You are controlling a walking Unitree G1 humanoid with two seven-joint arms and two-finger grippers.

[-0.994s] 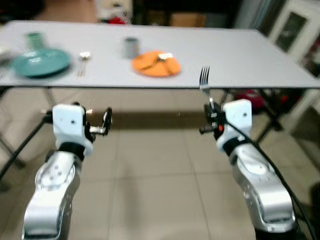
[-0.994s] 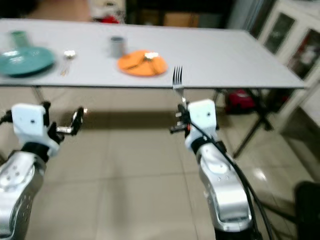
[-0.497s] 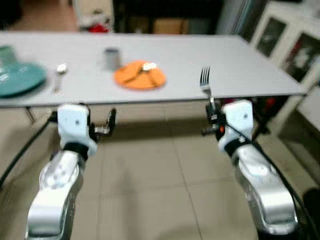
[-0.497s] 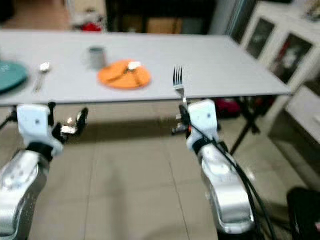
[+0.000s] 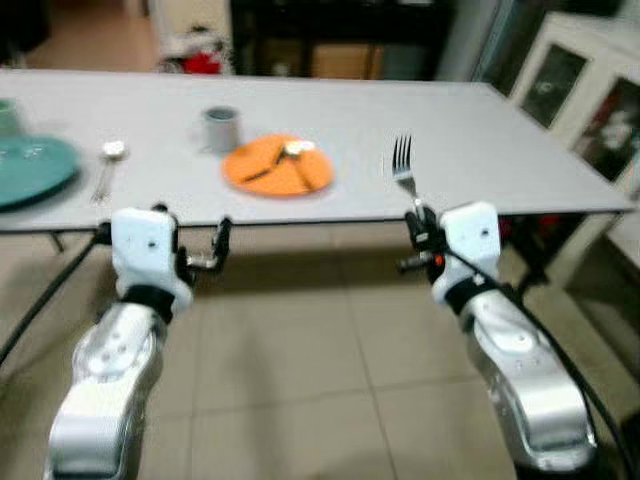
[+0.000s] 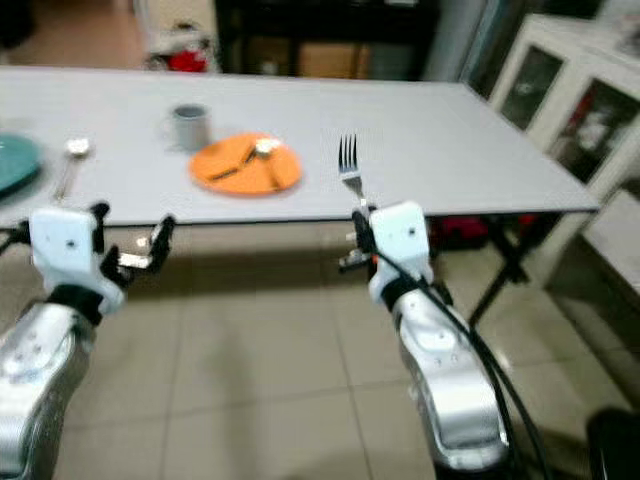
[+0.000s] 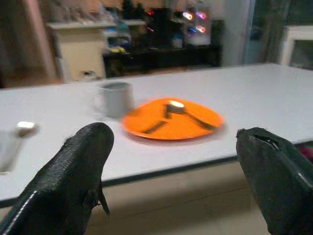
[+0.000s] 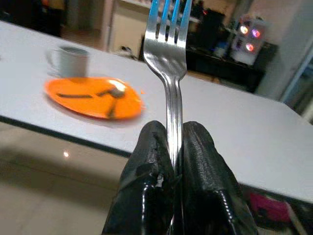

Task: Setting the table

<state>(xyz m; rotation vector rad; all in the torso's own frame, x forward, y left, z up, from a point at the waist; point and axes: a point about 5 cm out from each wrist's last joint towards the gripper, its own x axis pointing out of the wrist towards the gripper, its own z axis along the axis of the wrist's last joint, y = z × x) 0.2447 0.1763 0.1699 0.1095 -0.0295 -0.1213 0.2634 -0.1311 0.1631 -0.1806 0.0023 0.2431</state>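
Right wrist view: the right tool (image 8: pixel 173 147) pinches a fork (image 8: pixel 169 58) by its handle, tines upright, held in front of the near edge of the tabletop (image 5: pixel 470 130). The left tool (image 7: pixel 171 166), fingers spread wide and empty, is held in front of that edge, higher than the tabletop. On the tabletop sit an orange plate (image 5: pixel 278 168), a grey mug (image 5: pixel 219 128), a spoon (image 5: pixel 107 165) and a teal plate (image 5: pixel 30 170).

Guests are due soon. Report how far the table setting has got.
Done: the orange plate with cutlery on it and the grey mug are laid, a teal plate and spoon beside them. In hand: the right gripper holds a fork upright. Left: placing it. The left gripper is open.
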